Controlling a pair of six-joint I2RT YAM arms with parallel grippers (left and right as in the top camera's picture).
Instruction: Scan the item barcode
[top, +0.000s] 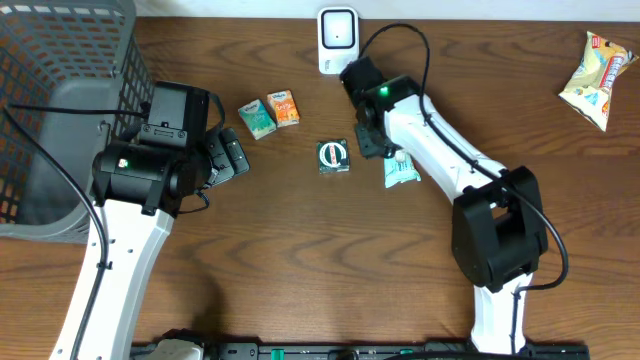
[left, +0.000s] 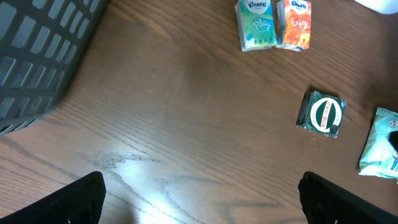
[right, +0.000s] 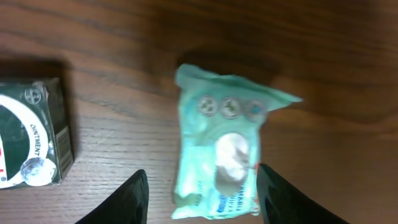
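The right gripper (right: 202, 190) is hovering low with its jaws spread, straddling the teal packet (right: 221, 149) lying flat on the wooden table (right: 336, 62), a dark green box (right: 31, 134) sitting just beside it, the white scanner (top: 338, 35) standing farther off.

On the table (top: 300, 260), the basket (top: 60, 110) sits at my far left. Two tissue packs (top: 257, 119) lie side by side; the box (top: 333, 156) lies right of them, nearer me. Just right of it, the pouch (right: 217, 149) lies between my right fingers (right: 134, 199). The scanner (top: 338, 40) stands behind; a snack bag (top: 598, 66) lies far right.
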